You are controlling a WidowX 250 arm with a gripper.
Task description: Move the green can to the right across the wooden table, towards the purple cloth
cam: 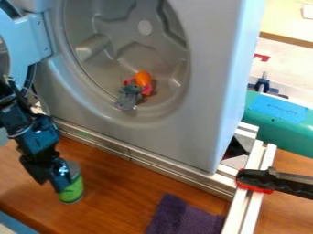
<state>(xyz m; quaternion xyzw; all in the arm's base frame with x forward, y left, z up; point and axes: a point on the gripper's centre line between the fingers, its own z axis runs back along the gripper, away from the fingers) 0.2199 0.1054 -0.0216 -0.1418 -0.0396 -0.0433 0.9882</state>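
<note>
In the camera view, the black robot arm comes in from the left edge at about 9 o'clock and slants down to its black tool (pixel 62 183), which hangs between 7 and 8 o'clock. The tool overlaps the side of a green-labelled cylindrical can (pixel 72 192) with a greyish upper part, but it is open and not grasping the can. The can stands upright on the brown wooden tabletop (pixel 116 187), probably so that its flat base keeps it steady and its side is within easy reach.

Towards 11 o'clock from the centre, a small grey plush toy (pixel 129 97) with pink parts lies beside a rounded orange object (pixel 143 78) at the bottom of the grey moulded drum (pixel 131 55); the curved hollow likely keeps them together there. The light-blue hinged door (pixel 30 39) is swung aside at 10 o'clock, leaving the drum's mouth accessible. The silvery metal rails (pixel 147 161) run along the foot of the grey housing (pixel 202 123), seemingly as a supporting frame, and the black-and-red clamp (pixel 260 180) at 4 o'clock probably holds that frame in position. A dark purple cloth (pixel 183 217) lies on the tabletop between 5 and 6 o'clock
</note>
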